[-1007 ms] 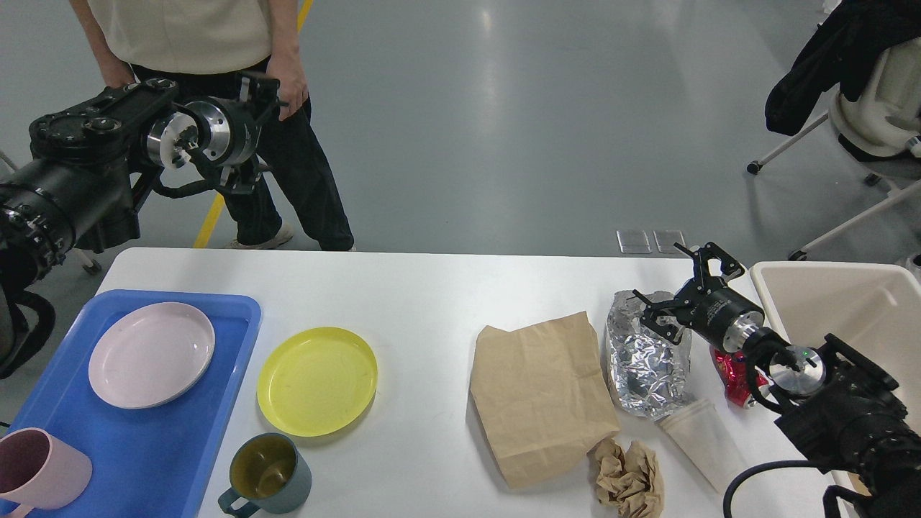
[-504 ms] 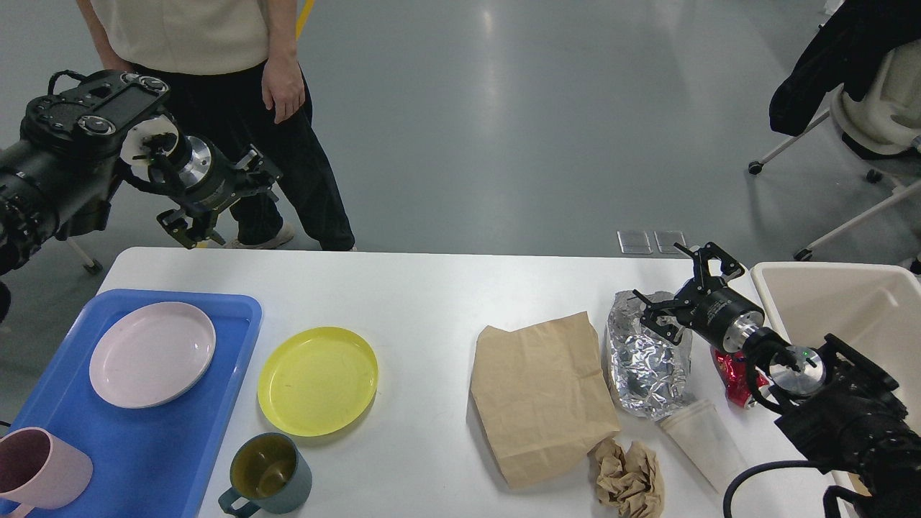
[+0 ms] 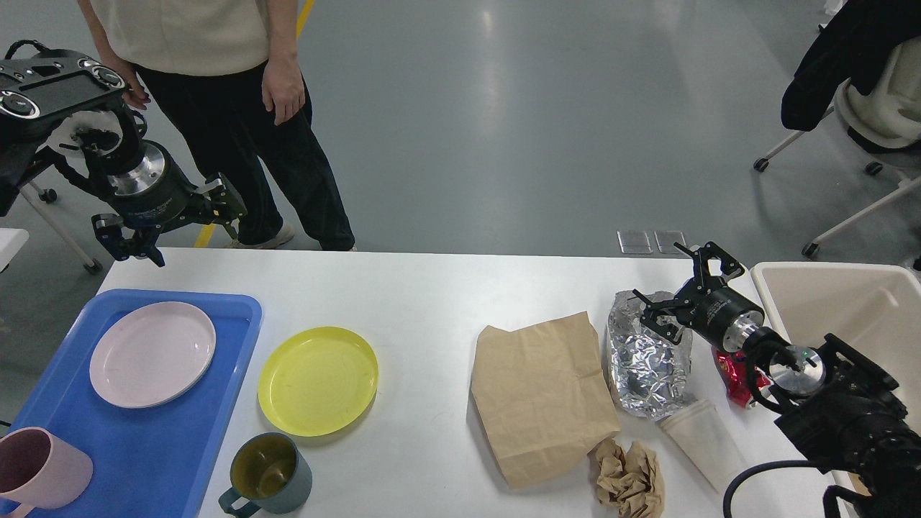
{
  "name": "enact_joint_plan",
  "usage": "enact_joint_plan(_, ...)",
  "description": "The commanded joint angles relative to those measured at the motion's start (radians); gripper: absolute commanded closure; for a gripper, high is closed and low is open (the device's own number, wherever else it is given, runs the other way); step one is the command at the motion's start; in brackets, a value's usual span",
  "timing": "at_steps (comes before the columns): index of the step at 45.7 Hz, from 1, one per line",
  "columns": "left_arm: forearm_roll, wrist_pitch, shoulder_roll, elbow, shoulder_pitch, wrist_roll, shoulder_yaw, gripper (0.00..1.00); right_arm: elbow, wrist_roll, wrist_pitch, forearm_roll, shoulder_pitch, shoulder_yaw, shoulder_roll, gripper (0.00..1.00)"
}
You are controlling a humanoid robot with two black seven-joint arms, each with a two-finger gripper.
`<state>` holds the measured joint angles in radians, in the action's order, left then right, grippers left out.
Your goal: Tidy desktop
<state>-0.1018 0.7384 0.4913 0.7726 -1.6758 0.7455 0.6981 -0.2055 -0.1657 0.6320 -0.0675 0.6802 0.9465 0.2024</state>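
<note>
Left end effector [image 3: 169, 234] above left-right desktop [image 3: 432, 302]

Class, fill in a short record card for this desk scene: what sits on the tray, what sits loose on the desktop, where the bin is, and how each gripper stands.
on tray: blue tray holds pink plate and pink mug
loose dishes: yellow plate, teal mug on desktop
litter: brown paper bag, foil, crumpled paper, paper cup, red wrapper
bin: beige bin, right edge
left gripper: jaws open, raised near far-left corner
right gripper: jaws open, empty, over foil
</note>
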Motion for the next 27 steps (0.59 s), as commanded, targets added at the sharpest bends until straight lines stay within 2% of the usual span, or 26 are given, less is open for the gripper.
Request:
enact_joint_plan(1,-0.002,0.006,0.001,0.166,-0.082,-0.009,0.098,0.03,0.000,0.000,0.000,0.000,0.001,0.000,0.002,0.00)
enact_joint_plan(8,-0.001,0.019,0.000,0.364,-0.150,-0.064,0.172,0.03,0.000,0.000,0.000,0.000,0.001,0.000,0.000,0.00)
enact_joint_plan(13,0.001,0.091,-0.008,0.445,-0.191,-0.069,0.192,0.03,0.000,0.000,0.000,0.000,0.001,0.000,0.002,0.00)
enact_joint_plan(19,0.013,0.183,-0.029,0.464,-0.203,-0.071,0.189,0.03,0.000,0.000,0.000,0.000,-0.001,0.000,0.000,0.00)
enact_joint_plan(27,0.086,0.181,-0.115,0.462,-0.164,-0.075,0.176,0.03,0.000,0.000,0.000,0.000,-0.001,0.000,0.000,0.00)
